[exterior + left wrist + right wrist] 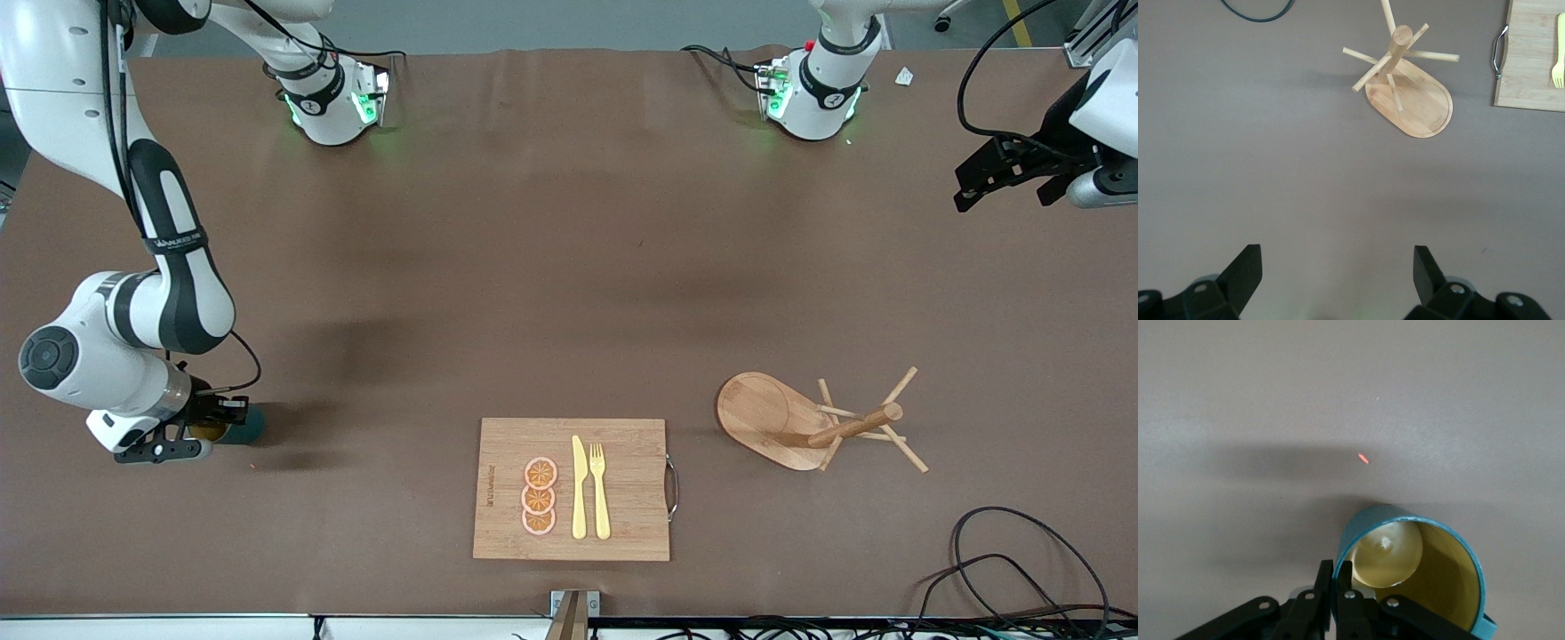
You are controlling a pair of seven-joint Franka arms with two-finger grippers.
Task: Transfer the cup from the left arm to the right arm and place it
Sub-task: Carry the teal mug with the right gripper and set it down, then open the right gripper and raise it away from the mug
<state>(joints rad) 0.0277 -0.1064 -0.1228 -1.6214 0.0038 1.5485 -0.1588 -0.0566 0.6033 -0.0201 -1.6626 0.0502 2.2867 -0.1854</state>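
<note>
The cup (238, 427) is a dark teal mug with an ochre-yellow inside. It is low at the table near the right arm's end. My right gripper (197, 437) is shut on its wall. In the right wrist view the two fingers (1336, 570) pinch the rim, one inside and one outside, and the cup (1445, 567) opens toward the camera. I cannot tell whether it rests on the table. My left gripper (987, 182) is open and empty, up over the left arm's end of the table. Its fingers (1248, 267) stand wide apart in the left wrist view.
A wooden peg rack (782, 427) stands upright on the table toward the left arm's end; it also shows in the left wrist view (1411, 100). A wooden cutting board (622, 507) with orange slices, a knife and a fork lies near the front edge. Black cables (1005, 551) lie at the front corner.
</note>
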